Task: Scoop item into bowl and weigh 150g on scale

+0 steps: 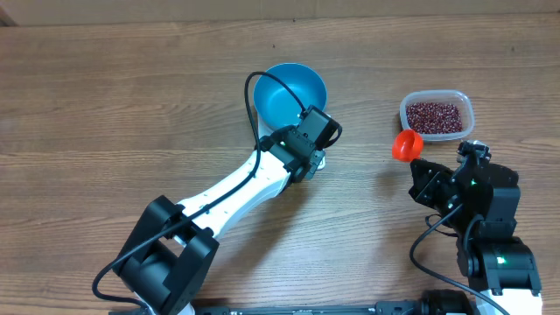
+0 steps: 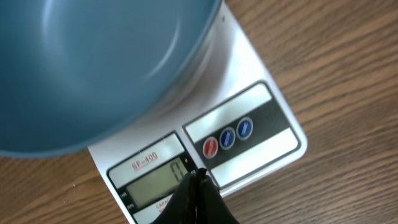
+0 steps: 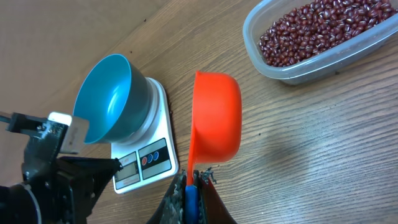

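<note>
The blue bowl [image 1: 293, 90] [image 2: 93, 68] [image 3: 112, 99] stands on the white scale [image 2: 249, 130] [image 3: 158, 134], and its inside shows only bare blue. My left gripper [image 2: 198, 175] [image 1: 304, 153] is shut and holds nothing. Its tips rest at the scale's front panel, between the display and the round buttons. The item, maroon beans [image 1: 435, 115] [image 3: 317, 28], lies in a clear tub. My right gripper [image 3: 193, 179] [image 1: 420, 166] is shut on the handle of an orange scoop [image 3: 217, 115] [image 1: 405, 145], held above the table between scale and tub.
The clear tub's rim [image 1: 407, 107] [image 3: 249, 31] sits at the right, just beyond the scoop. The left arm [image 1: 236, 188] stretches diagonally from the front edge to the scale. Bare wooden table [image 1: 105, 114] lies to the left.
</note>
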Available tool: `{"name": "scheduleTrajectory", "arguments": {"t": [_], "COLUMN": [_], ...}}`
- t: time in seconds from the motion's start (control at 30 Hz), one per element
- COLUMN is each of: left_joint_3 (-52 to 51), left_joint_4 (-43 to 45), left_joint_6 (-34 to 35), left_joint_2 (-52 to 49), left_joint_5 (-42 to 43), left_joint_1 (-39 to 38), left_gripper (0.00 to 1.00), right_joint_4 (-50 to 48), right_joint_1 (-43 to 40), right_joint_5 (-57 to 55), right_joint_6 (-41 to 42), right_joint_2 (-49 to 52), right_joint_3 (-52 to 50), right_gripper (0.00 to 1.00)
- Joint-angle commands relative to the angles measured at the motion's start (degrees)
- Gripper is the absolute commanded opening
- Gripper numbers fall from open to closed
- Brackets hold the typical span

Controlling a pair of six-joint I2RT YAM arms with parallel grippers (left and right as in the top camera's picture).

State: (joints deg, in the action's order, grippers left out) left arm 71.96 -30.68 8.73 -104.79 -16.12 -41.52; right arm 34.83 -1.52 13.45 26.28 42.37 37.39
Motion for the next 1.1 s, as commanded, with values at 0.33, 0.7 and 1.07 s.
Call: {"name": "scheduleTrajectory", "arguments": {"t": [0.33, 0.7, 1.07], "left_joint_3": [-2.51, -2.51, -2.51], "left_joint_4": [4.66, 6.08, 7.21], "left_joint_6": [-2.38, -2.6, -2.27], "left_joint_2": [1.03, -2.99, -4.46], "left_joint_5": [-1.01, -1.03, -0.9], "left_joint_1": [0.24, 0.24, 0.24], "left_gripper": [0.04, 0.04, 0.04], "right_joint_4": [-0.09, -0.11, -0.2], "right_joint_1": [-0.37, -0.37, -0.37], "right_joint_5": [-0.55, -0.57, -0.57], "right_joint_6": [-0.44, -0.44, -0.44], "right_joint_2": [-0.42, -0.42, -0.42], "right_joint_3": [1.68, 1.68, 1.68], "right_gripper": [0.04, 0.04, 0.04]}}
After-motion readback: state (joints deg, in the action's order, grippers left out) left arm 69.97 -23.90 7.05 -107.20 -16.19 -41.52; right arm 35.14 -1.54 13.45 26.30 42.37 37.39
